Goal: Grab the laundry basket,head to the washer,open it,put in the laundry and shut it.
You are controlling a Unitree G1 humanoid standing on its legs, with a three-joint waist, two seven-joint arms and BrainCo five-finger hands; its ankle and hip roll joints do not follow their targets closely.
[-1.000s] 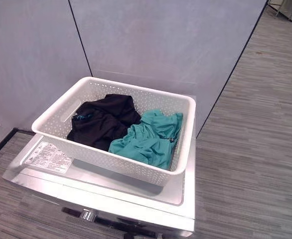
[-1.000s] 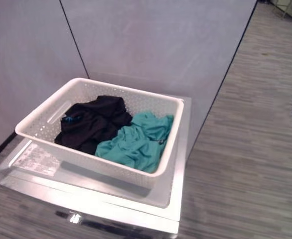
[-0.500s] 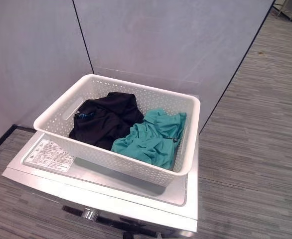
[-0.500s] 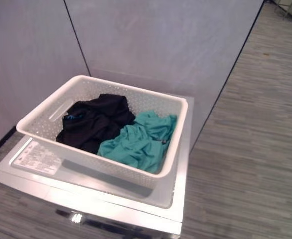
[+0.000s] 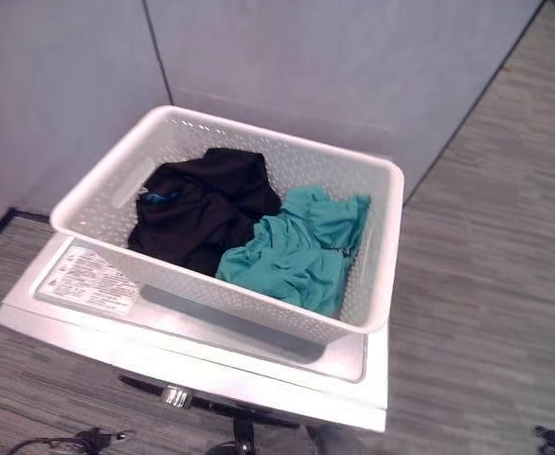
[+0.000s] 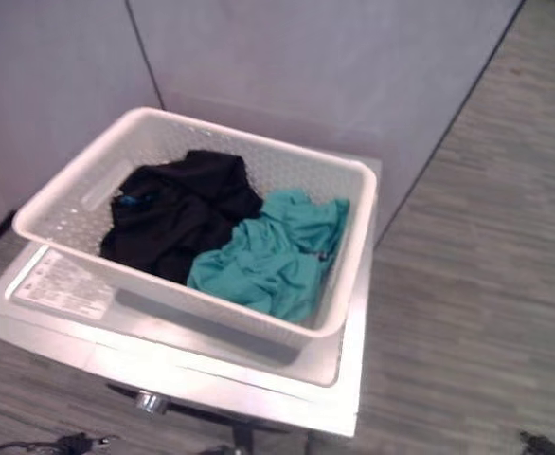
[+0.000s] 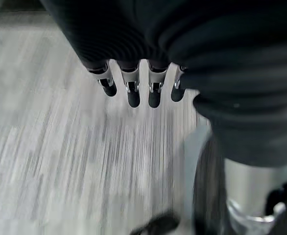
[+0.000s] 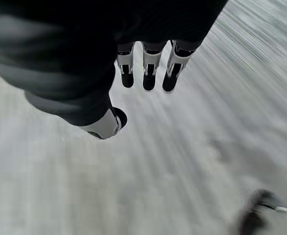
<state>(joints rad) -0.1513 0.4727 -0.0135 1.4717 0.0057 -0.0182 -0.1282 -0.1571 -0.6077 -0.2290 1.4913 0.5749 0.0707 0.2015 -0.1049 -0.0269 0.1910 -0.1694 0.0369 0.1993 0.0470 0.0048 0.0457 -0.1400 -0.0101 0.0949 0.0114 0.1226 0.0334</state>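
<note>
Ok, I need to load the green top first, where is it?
The teal garment lies in the white laundry basket's right half, against the black garment, on top of the washer.

A white perforated plastic laundry basket (image 5: pixel 372 275) with a slot handle in its left wall sits on the flat top of a silver-white washer (image 5: pixel 211 365). Inside the basket, a crumpled black garment (image 5: pixel 202 204) lies on the left side and a crumpled teal garment (image 5: pixel 301 251) on the right, the two touching. A white printed label (image 5: pixel 88 280) lies on the washer top just beside the basket's near left corner. Grey wall panels (image 5: pixel 353 57) rise behind, and grey wood-grain floor (image 5: pixel 486 284) runs along the right.
</note>
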